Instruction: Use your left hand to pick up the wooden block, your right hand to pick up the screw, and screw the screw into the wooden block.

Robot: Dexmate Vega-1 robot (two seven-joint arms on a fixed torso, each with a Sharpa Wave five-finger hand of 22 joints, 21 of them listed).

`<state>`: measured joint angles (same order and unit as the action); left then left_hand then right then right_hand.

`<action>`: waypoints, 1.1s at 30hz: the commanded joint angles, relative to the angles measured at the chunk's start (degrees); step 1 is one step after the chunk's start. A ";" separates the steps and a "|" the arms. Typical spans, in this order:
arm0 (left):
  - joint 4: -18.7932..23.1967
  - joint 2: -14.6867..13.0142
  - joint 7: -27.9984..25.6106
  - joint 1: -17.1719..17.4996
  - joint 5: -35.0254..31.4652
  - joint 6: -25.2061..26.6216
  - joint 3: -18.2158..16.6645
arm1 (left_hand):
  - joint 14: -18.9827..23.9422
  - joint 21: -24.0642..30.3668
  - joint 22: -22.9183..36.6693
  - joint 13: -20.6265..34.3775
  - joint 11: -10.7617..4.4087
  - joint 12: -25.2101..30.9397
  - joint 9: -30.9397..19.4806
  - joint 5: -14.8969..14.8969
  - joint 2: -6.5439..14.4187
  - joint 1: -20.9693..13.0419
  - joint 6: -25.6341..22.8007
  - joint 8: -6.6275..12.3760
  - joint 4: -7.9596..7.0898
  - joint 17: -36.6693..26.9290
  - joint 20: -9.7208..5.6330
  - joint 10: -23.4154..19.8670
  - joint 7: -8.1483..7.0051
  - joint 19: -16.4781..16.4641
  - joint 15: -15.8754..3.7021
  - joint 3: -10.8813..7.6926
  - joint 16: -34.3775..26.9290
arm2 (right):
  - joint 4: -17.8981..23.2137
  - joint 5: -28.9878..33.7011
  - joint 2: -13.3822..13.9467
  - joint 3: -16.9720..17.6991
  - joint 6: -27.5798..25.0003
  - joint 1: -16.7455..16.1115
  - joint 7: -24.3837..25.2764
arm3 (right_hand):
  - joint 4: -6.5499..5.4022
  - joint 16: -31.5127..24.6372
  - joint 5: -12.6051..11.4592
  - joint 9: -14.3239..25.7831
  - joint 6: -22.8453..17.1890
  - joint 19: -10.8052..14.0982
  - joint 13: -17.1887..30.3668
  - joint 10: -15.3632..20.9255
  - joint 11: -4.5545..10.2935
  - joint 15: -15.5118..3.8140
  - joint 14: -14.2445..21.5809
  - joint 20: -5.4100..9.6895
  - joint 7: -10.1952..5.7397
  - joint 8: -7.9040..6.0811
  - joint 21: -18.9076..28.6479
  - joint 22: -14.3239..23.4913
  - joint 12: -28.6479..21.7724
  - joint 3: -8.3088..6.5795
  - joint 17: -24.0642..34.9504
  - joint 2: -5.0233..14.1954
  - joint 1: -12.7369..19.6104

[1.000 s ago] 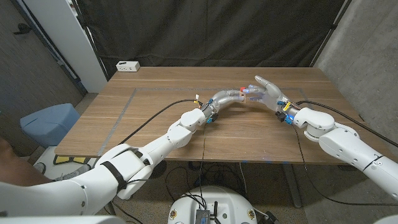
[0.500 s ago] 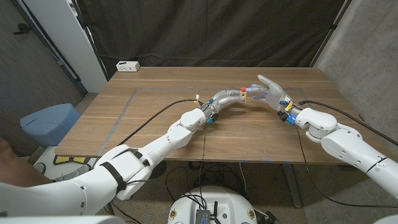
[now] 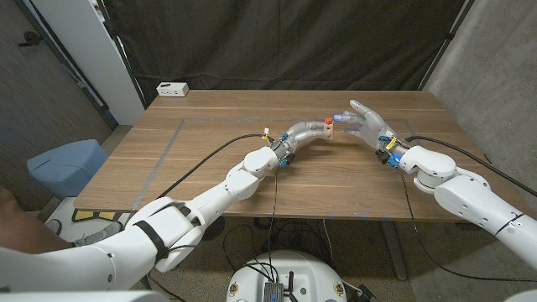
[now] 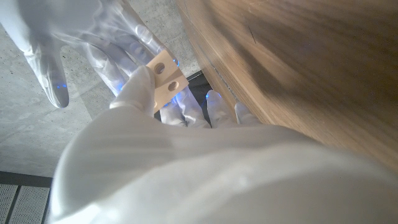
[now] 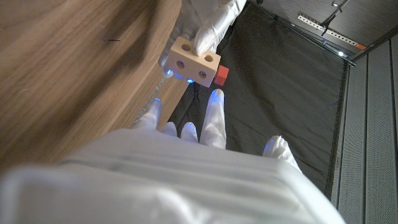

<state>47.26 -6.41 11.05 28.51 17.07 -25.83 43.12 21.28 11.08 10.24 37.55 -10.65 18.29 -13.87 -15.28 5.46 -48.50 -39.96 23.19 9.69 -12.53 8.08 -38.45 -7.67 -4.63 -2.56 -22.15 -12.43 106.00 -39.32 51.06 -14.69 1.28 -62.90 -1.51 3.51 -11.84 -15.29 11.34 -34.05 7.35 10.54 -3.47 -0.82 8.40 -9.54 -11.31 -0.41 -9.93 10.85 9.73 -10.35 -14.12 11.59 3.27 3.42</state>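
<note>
1. The left arm reaches from the near left corner across the middle of the table, and the left hand (image 3: 304,132) is raised above the wood, its fingers curved round the wooden block (image 3: 329,128).
2. In the left wrist view, one fingertip (image 4: 140,84) presses on the block (image 4: 165,79), whose face shows two round holes; the right wrist view shows the same block (image 5: 194,61) pinched from the far side.
3. A red piece, apparently the screw's head (image 5: 221,75), sticks out from the block's far side in the right wrist view; in the head view, a red spot (image 3: 327,120) sits on top of the block.
4. The right arm comes in from the near right corner. The right hand (image 3: 367,123) is held up just beside the block, fingers spread wide and reaching toward it.
5. Whether those fingers touch the block or the screw cannot be told; nothing is visibly gripped in them.
6. Both hands meet above the far middle of the table (image 3: 210,159), well in from every edge, with bare wood all round.
7. A white box (image 3: 173,89) sits at the far left corner, well apart from the hands.
8. Black cables (image 3: 210,155) trail along the arms over the tabletop.
</note>
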 commanded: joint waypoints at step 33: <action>2.78 -1.07 -1.06 1.24 -0.22 1.09 0.07 | -0.07 0.43 0.10 0.19 0.03 0.06 -0.14 -0.50 0.73 0.17 -2.92 0.30 -0.87 -0.17 0.40 0.15 0.39 -0.09 -1.99 -1.10 0.09 | -3.37 -0.77 -0.64 -3.19 -0.22 4.63 -6.73 | -1.39 0.54 -0.83 -0.79 5.35 -5.30 -0.04 -8.33 1.02 -0.15 -5.32 -0.79 -1.37 -1.52 -0.65 0.18 -0.18 1.82 0.60 -0.67 -1.56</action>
<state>50.02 -7.44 9.99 29.66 16.76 -24.76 43.23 21.28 11.08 10.24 37.55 -10.65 18.30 -13.73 -15.43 5.33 -48.07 -39.96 23.19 9.69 -12.53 8.08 -38.45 -7.66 -4.63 -2.56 -22.15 -12.43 102.89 -39.96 50.58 -17.38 1.57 -59.01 -7.88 2.36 -10.96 -15.70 10.38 -27.79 2.50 10.40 -9.74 -0.01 8.38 -9.54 -12.01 -1.88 -11.05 10.15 9.73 -10.17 -12.56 11.93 2.64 2.49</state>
